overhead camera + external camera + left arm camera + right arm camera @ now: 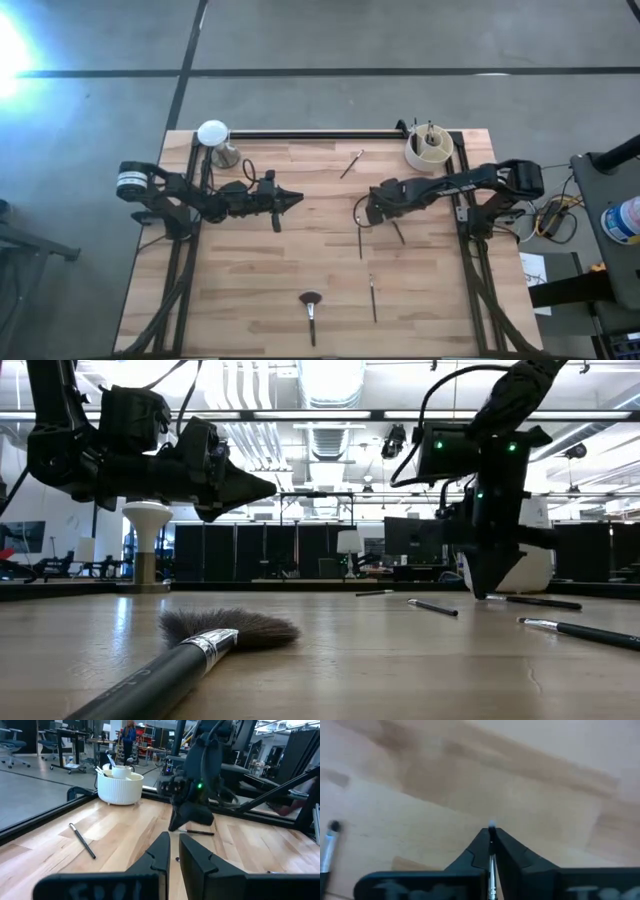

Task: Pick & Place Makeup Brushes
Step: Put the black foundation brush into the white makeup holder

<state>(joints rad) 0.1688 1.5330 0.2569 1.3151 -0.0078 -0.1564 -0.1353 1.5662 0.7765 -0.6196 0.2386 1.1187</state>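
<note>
From above, five brushes lie scattered on the wooden counter (250,290): a fluffy-headed brush (310,312) near the front edge, a thin brush (373,297) just to its right, another thin brush (351,163) toward the back, and two more under and beside the right end effector (371,212), while a white cup (428,148) at the back right corner already holds a few; the left end effector (291,199) hovers left of centre, carrying nothing. From counter height, the fluffy-headed brush (190,650) lies flat in the foreground, its soft bristles splayed, and the right end effector (490,585) points straight down close to the wood among thin brushes (575,630); whether its tips touch the surface I cannot tell. The left wrist camera shows its own fingers (160,852) drawn close together with nothing between them, a loose brush (82,840) ahead and the white cup (120,787) beyond. The right wrist camera shows the fingers (480,847) clenched on a thin brush, pinched near its bristle end. These brushes look light, stiff and slim, likely to roll or pivot; a hold on the handle near mid-length, clear of bristles and smooth ferrule, seems safest.
</note>
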